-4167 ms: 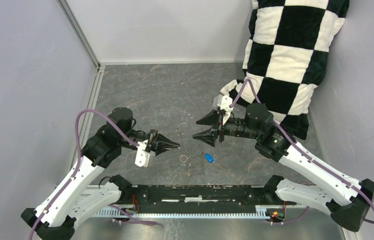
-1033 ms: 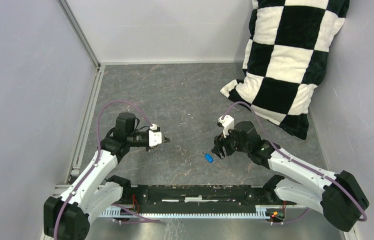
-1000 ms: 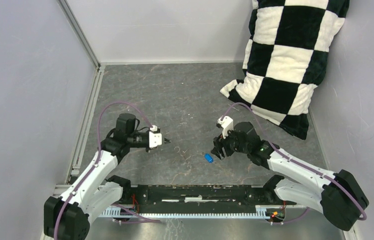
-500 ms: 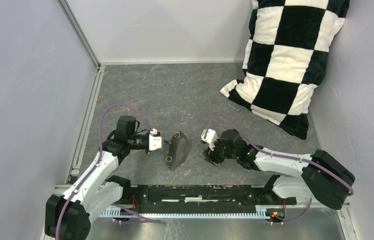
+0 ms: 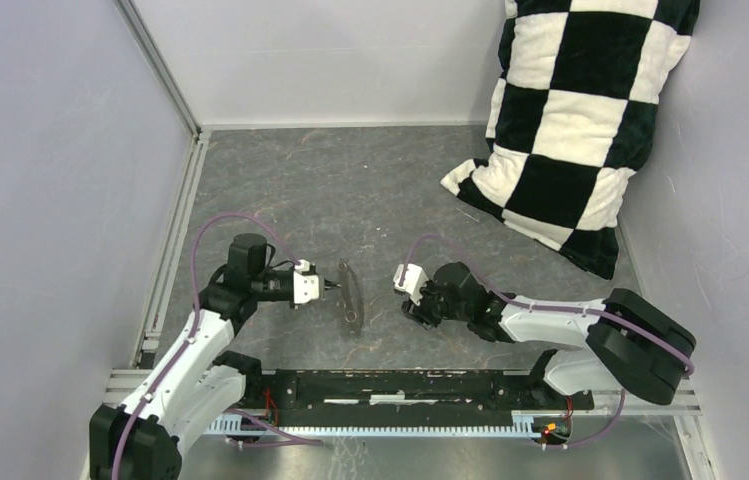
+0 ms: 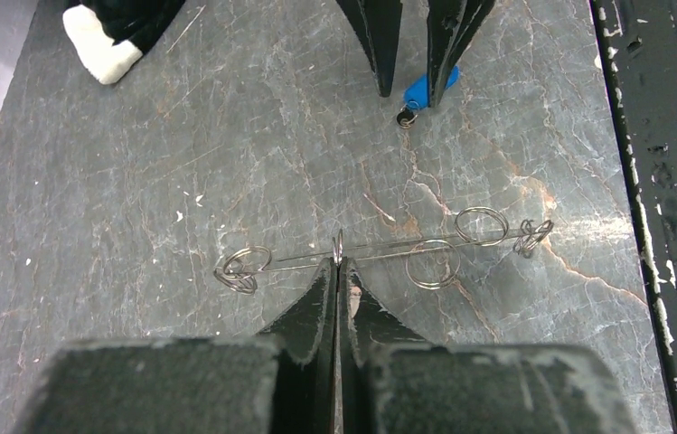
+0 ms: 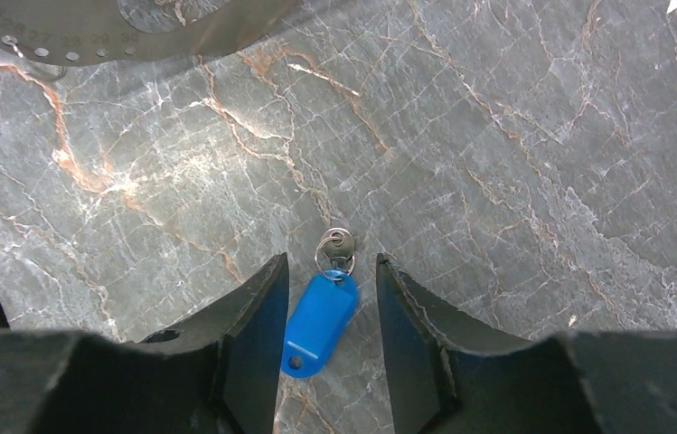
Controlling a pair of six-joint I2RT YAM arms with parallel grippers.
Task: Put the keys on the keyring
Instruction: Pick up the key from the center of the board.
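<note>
My left gripper (image 6: 338, 264) is shut on the keyring (image 6: 338, 244), a thin wire hoop seen edge-on, with small wire loops strung along it well above the table. From above, the keyring (image 5: 351, 298) shows as a dark narrow oval at the left gripper (image 5: 330, 288). The key (image 7: 321, 321), with its bright blue head and small ring, lies flat on the table. My right gripper (image 7: 331, 260) is open and low over it, one finger on each side, neither touching. The left wrist view shows the key (image 6: 418, 90) between those fingers. The right gripper (image 5: 412, 308) hides it from above.
A black-and-white checkered pillow (image 5: 580, 130) leans in the far right corner. A black rail (image 5: 400, 385) runs along the near table edge, close behind both grippers. Grey walls close in the left side and the back.
The right arm has come down over the blue key, and its jaws have narrowed around it. The keyring in the left gripper now shows as a dark oval.
</note>
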